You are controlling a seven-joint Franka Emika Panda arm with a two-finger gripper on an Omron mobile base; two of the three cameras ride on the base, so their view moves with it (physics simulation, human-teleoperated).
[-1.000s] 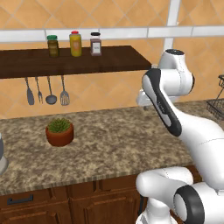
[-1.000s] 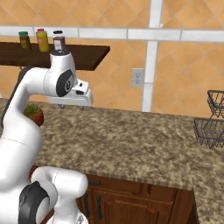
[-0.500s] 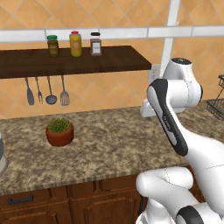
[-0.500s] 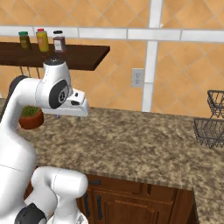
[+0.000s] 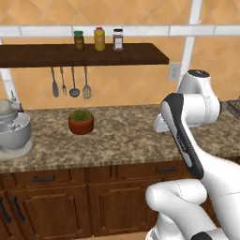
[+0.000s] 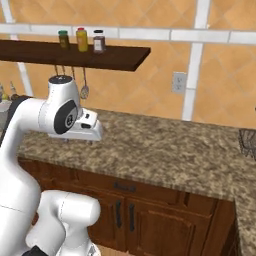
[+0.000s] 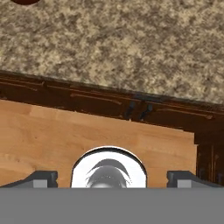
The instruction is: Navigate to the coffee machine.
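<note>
Base has rolled back and left: stand mixer (image 5: 13,131) now enters at the counter's (image 6: 165,150) left end beyond the potted plant (image 5: 81,121), coffee machine not reached yet, gripper (image 7: 111,177) spread apart, grasping nothing.

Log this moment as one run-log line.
phase: driving along granite counter | silver-grey stand mixer at left | terracotta potted plant on counter | gripper: open, empty

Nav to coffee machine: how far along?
Done: the base has backed off from the counter and moved left. In hand: it faces the stretch holding the mixer and plant. Left: reaching the coffee machine itself; the appliance ahead is only the mixer.
</note>
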